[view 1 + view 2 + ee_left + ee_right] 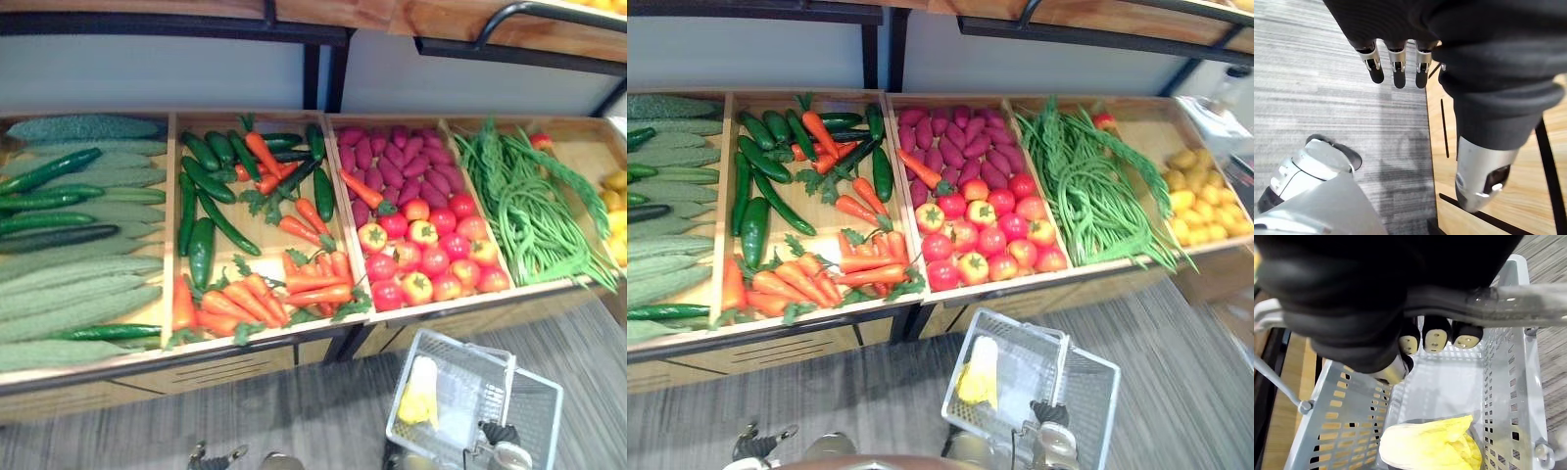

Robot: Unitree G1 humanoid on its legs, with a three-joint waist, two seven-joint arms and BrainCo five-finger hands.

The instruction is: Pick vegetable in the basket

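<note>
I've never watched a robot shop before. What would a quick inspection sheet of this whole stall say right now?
Surface: wooden display stand, split into compartments.
Job's things: grey basket in front of the stand, one yellow vegetable inside.
Stock, left to right: pale gourds, cucumbers, carrots, purple tubers, tomatoes, green beans, yellow produce.
Clutter: nothing seen.
Hands: right hand curled round the basket's handle; left hand empty, fingers straight, over the floor.
Cables: a thin black one at the right hand's wrist.
Surroundings: grey floor; black-framed shelf above.
</note>
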